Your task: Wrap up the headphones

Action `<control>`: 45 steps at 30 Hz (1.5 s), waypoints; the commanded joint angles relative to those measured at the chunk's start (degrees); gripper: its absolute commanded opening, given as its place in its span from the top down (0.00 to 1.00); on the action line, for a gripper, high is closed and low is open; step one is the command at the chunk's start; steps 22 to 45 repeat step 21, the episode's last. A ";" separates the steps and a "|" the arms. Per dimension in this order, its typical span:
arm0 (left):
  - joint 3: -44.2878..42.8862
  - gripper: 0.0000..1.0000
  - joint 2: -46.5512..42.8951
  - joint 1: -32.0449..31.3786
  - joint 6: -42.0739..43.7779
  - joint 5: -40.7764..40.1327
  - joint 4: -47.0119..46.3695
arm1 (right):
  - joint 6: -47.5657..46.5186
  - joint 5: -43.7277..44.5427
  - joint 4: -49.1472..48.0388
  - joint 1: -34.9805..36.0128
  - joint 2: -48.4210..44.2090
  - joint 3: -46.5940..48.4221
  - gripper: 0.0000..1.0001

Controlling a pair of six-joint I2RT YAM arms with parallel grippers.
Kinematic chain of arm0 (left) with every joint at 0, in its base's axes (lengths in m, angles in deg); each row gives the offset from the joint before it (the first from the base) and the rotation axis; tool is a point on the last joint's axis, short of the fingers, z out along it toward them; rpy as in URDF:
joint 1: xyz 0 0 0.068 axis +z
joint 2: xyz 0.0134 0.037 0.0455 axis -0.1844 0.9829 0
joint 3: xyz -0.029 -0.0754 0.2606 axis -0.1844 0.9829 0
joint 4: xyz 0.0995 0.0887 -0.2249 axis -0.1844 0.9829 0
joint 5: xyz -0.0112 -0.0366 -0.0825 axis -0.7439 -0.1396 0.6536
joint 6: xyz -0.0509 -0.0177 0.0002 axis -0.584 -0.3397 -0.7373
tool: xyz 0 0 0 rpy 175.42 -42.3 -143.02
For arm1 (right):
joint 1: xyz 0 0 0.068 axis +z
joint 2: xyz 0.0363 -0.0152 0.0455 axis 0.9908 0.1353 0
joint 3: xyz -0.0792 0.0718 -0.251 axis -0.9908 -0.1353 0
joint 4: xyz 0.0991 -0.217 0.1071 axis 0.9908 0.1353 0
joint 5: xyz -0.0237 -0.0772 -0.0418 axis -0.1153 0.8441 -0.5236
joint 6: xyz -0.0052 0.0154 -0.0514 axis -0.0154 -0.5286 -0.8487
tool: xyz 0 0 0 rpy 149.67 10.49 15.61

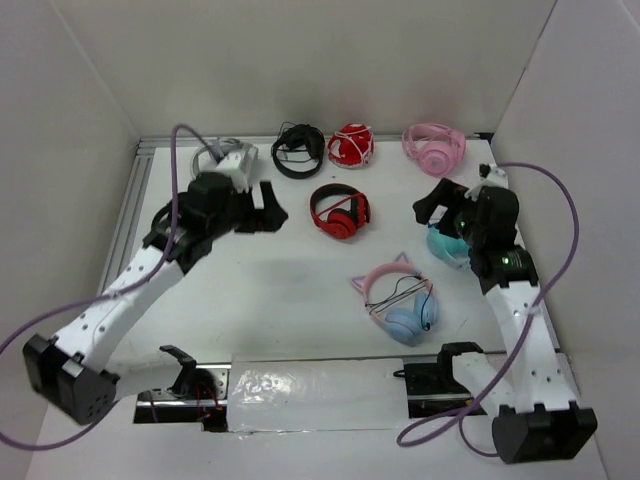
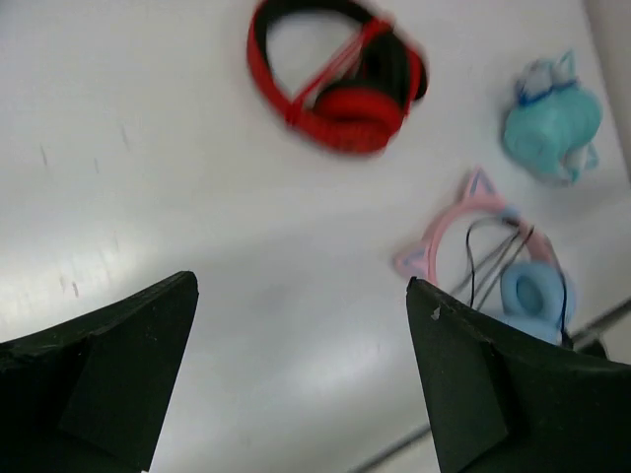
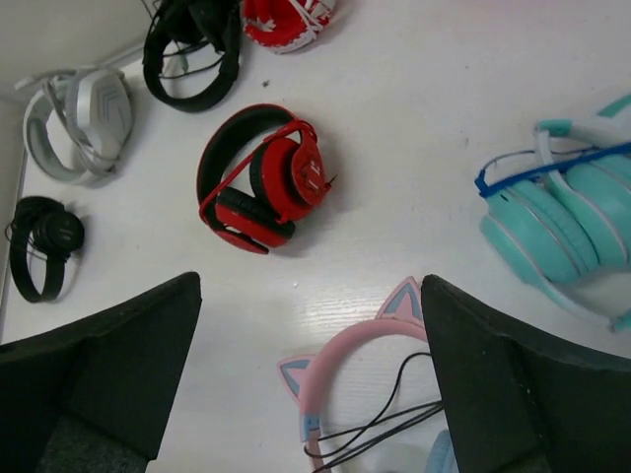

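Here the left gripper [image 1: 266,212] and the right gripper [image 1: 434,206] both hang wide open and empty over the worktop [image 1: 260,300]. The risk, as I judge it, is a closing pinch slipping off a rounded earcup or snagging the thin cable and skidding the pair away. The headphones [image 1: 340,211] lie flat between the two grippers, touching neither, nearer the far edge than the near one.

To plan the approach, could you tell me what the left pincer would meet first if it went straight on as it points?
Probably bare table, short of the red headphones; depth unclear.
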 commanded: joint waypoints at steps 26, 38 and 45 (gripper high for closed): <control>25.03 0.01 -32.52 -3.27 -17.52 -3.00 8.25 | 7.98 13.77 -1.48 -0.02 -29.75 -15.64 0.00; 25.03 0.01 -32.52 -3.27 -17.52 -3.00 8.25 | 7.98 13.77 -1.48 -0.02 -29.75 -15.64 0.00; 25.03 0.01 -32.52 -3.27 -17.52 -3.00 8.25 | 7.98 13.77 -1.48 -0.02 -29.75 -15.64 0.00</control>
